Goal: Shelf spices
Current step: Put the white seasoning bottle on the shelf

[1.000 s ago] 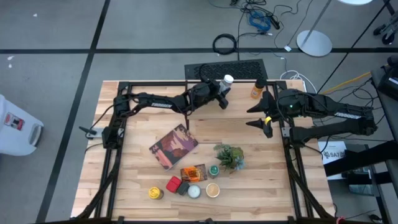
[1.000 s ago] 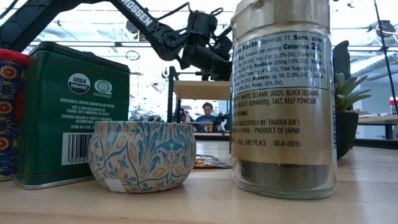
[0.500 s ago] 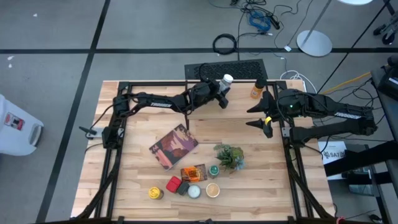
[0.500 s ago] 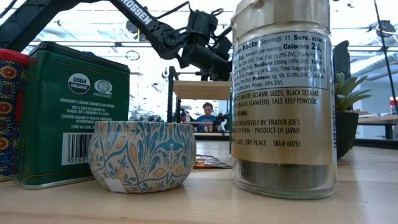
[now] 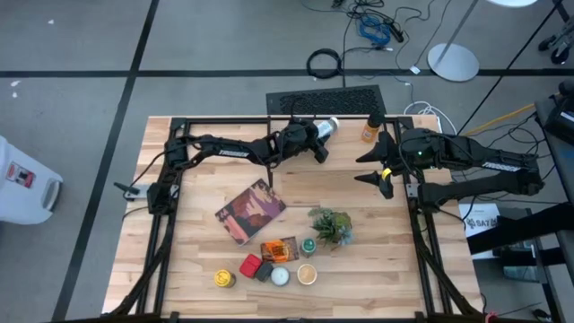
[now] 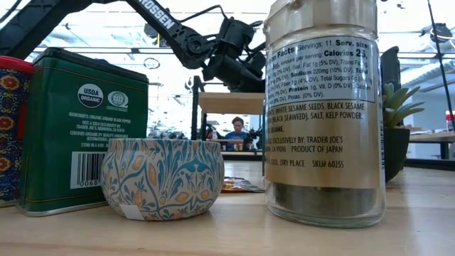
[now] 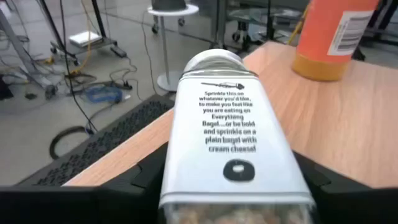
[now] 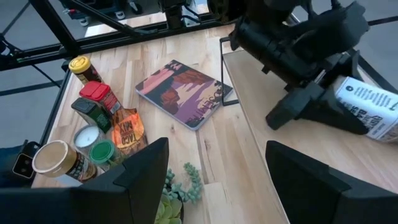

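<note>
Above the shelf [image 5: 345,135], the left gripper [image 5: 321,135] seemingly tilts a clamped seasoning jar [image 7: 230,143]; right jaws wide.

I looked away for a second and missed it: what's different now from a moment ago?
The left claw has lowered its already tilted white-capped jar a little toward the shelf, cap pointing toward the orange bottle. It still holds the jar. The right claw, open and empty, the book, the plant and the other spices haven't moved.
</note>
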Action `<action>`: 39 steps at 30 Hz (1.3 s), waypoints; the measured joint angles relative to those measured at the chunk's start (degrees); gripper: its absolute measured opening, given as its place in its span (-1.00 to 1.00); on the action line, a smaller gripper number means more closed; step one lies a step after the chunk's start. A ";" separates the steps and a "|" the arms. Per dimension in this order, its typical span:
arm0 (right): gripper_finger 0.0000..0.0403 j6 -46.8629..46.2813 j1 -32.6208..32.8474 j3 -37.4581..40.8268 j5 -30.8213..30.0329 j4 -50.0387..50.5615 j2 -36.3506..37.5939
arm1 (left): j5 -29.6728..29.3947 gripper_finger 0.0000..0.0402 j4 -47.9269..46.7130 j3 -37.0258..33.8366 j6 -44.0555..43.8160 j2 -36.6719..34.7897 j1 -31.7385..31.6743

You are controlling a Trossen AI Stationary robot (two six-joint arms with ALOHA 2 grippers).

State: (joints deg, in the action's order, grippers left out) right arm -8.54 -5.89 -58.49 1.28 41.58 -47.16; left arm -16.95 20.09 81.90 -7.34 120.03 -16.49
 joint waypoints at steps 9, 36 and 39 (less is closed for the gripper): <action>0.28 -0.25 0.01 0.01 -0.02 -0.21 0.00 | -1.13 0.00 0.15 -1.09 0.11 -0.22 1.45; 0.28 0.68 0.00 -0.01 0.31 1.09 0.00 | 0.81 0.40 -26.78 7.72 4.67 -5.61 5.77; 0.28 0.70 0.01 0.01 0.30 1.04 0.02 | 0.87 0.40 -31.86 11.10 6.28 -5.75 5.68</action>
State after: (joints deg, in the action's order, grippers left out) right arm -7.84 -5.89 -58.48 1.58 42.62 -47.14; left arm -16.08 -11.77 93.00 -1.06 114.28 -10.81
